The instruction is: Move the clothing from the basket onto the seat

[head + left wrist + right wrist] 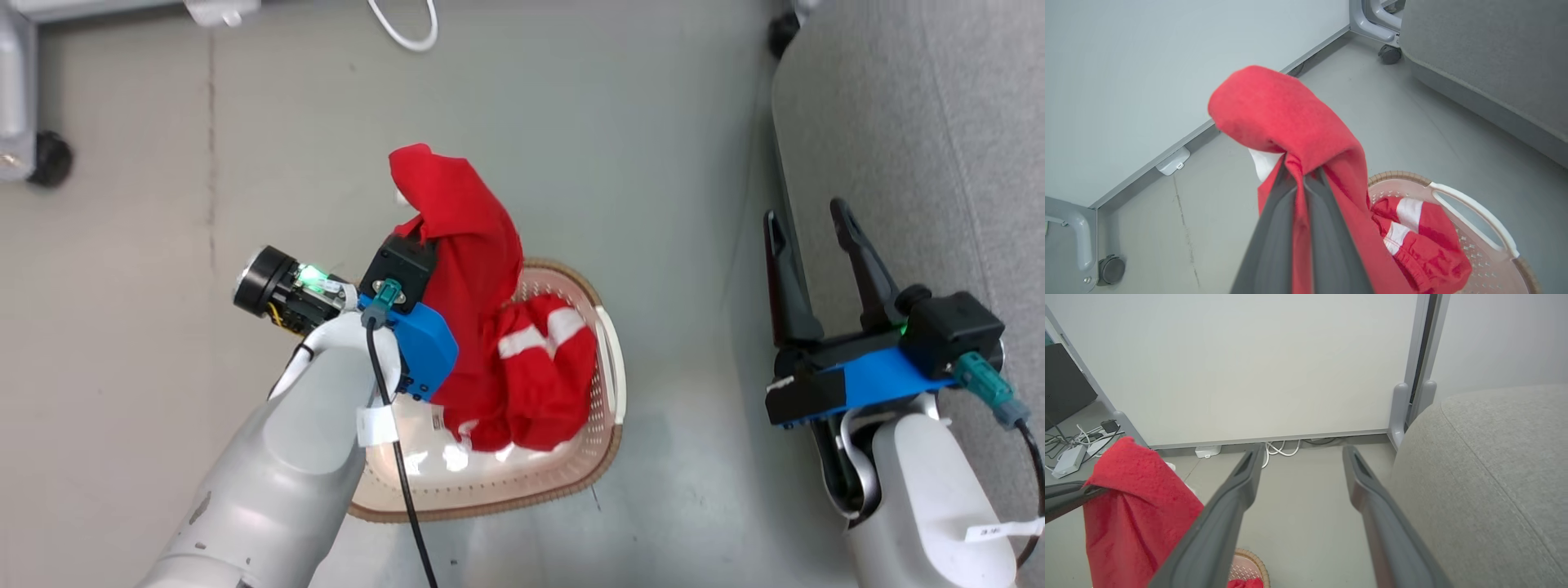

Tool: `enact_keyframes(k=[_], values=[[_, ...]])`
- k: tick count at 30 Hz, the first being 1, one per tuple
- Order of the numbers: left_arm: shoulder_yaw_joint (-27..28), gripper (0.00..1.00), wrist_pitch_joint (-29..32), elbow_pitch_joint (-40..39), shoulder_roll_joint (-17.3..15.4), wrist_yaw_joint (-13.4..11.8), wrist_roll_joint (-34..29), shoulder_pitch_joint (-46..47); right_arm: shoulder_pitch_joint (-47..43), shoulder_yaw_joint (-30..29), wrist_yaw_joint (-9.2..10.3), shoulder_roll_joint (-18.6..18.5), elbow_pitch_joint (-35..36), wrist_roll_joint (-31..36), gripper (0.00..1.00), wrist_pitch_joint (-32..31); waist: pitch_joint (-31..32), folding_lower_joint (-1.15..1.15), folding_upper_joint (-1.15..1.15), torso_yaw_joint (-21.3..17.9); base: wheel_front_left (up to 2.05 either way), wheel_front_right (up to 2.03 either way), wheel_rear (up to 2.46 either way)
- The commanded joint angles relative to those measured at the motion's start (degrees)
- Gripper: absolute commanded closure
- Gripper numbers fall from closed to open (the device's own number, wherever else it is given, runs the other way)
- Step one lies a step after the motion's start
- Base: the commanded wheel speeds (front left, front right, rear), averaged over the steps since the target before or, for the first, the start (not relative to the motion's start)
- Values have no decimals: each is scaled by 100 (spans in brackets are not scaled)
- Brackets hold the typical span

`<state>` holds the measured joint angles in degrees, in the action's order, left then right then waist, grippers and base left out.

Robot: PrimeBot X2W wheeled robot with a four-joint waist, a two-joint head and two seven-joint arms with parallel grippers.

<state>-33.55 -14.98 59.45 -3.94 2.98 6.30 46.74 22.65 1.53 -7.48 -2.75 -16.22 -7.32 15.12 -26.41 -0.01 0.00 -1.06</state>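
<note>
Clothing: plain red garment (1274, 110) pinched in left end effector (1301, 173) over basket (612, 367); right end effector (808, 224) spread. Nxt: carry to seat (922, 122) & release.

Illumination: bright, even and diffuse; colours neutral.
Shadows: faint, soft-edged; a dim band on the floor (653, 147) along the seat (898, 122).
Glare: white patches on the glossy bottom of the basket (445, 457).
Focus: head view sharp; fingers (1274, 245) of the left hand (1301, 173) blurred near the lens; clothing (1290, 118) slightly soft.
Distortion: panel edge (1423, 355) leans in the right wrist view.
</note>
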Motion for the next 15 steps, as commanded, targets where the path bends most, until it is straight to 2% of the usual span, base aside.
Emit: enact_keyframes(k=[1, 15], values=[[51, 100, -27, -107, -40, -51, 27, -57, -91, -8, -2, -25, -18, 23, 0, 6, 238, 1, 0, 88, 0, 0, 0], [398, 100, -30, -1714, -190, -71, 146, -438, -583, -17, -3, -25, -184, -64, 0, 6, 1200, 1, 0, 142, 0, 0, 0]])
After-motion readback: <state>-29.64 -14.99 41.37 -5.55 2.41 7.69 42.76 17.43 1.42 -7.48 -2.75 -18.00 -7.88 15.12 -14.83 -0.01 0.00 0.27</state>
